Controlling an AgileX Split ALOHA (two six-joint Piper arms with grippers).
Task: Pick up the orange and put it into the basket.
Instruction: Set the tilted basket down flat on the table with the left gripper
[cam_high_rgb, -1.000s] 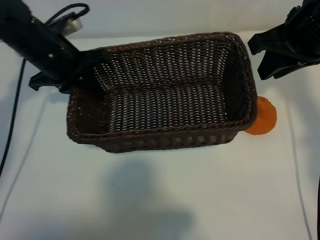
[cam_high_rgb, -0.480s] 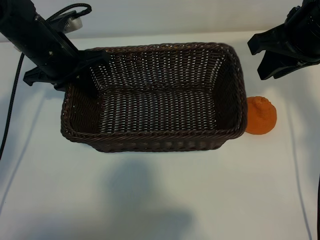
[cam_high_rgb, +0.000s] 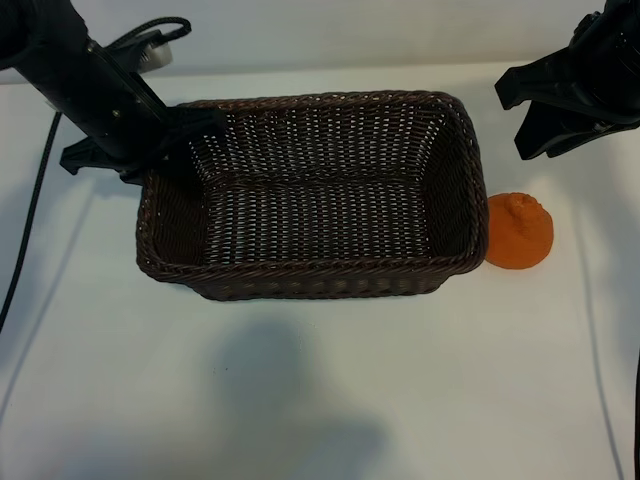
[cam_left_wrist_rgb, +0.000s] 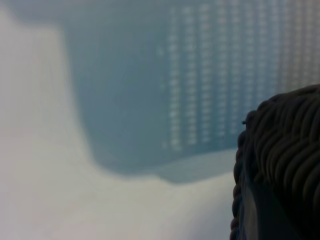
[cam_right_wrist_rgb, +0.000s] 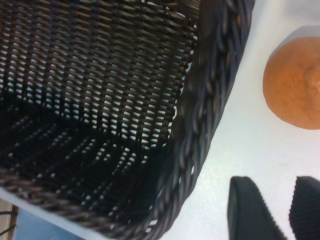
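- Basket (cam_high_rgb: 310, 195): dark wicker, open side up, long axis left–right across the table (cam_high_rgb: 320, 400). Bare table lies on its near side; a narrow strip shows on its far side.
- Orange (cam_high_rgb: 518, 231): on the table just beside the basket's right end wall, touching it or nearly so. Its stem knob points up and toward the far side. Open table surrounds its right and near sides.
- Left gripper (cam_high_rgb: 190, 125): at the basket's far-left corner, clamped on the braided rim; in the left wrist view the rim (cam_left_wrist_rgb: 280, 165) fills one corner.
- Right gripper (cam_high_rgb: 530, 115): above the table beyond the basket's far-right corner, well apart from the orange, fingers (cam_right_wrist_rgb: 250, 210) partly spread and holding nothing.
- Change: a second ago the basket was skewed, its right end covering part of the orange; it now sits squarer, further left, and the orange shows almost whole.
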